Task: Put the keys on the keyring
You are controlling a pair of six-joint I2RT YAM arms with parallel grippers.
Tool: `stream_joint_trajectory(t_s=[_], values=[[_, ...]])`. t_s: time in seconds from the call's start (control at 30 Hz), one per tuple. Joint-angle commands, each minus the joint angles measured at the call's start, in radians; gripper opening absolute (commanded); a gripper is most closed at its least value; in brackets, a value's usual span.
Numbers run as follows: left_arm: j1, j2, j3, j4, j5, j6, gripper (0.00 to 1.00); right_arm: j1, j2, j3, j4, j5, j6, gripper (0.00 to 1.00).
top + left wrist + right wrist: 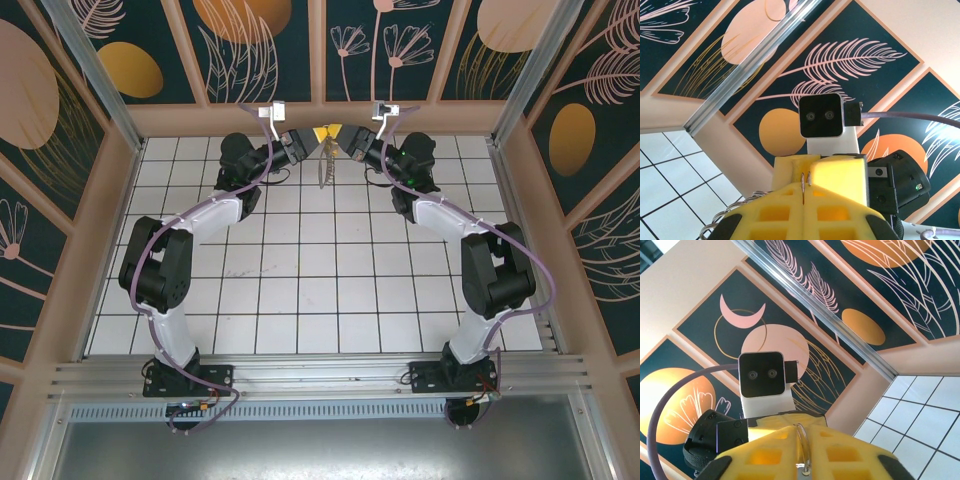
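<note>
Bright, even light, soft faint shadows, crisp focus, mild wide-angle curvature toward the edges.

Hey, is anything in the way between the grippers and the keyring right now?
Nothing visible. The left gripper pinches the keyring between shut fingers and the right gripper is still closing on it, the two meeting tip to tip above the far side of the table.

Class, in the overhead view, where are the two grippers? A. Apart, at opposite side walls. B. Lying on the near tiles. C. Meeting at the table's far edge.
C: the left gripper and right gripper meet over the table's far edge, the left shut on the keyring, the right still closing on it.
</note>
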Motion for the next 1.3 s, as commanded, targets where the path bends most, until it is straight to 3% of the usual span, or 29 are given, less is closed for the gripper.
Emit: stream_joint_trajectory(t_s=[0.0, 0.03, 0.23, 0.3, 0.37, 0.6, 0.93, 1.27], values=[[-0.005, 0.006, 0.015, 0.032, 0.001, -0.002, 0.00, 0.016, 0.001, 0.028, 0.050, -0.049, -0.010, 0.05], [-0.005, 0.006, 0.016, 0.031, 0.002, -0.001, 0.00, 0.015, 0.002, 0.030, 0.048, -0.048, -0.012, 0.00], [-0.005, 0.008, 0.025, 0.034, 0.019, 0.001, 0.01, 0.007, 0.004, 0.051, 0.015, -0.044, -0.034, 0.00], [-0.003, -0.004, 0.031, 0.005, 0.012, 0.024, 0.18, -0.003, 0.005, 0.061, -0.018, -0.046, -0.060, 0.00], [0.004, -0.021, 0.039, -0.034, 0.002, 0.056, 0.28, -0.021, 0.006, 0.069, -0.048, -0.055, -0.080, 0.00], [0.061, -0.046, 0.116, -0.184, -0.004, 0.142, 0.45, -0.108, 0.037, 0.115, -0.127, -0.145, -0.129, 0.00], [0.076, 0.115, 0.433, -0.599, 0.124, 0.406, 0.47, -0.170, 0.128, 0.202, -0.143, -0.346, -0.167, 0.00], [0.076, 0.226, 0.573, -0.743, 0.282, 0.486, 0.42, -0.166, 0.159, 0.224, -0.055, -0.429, -0.113, 0.00]])
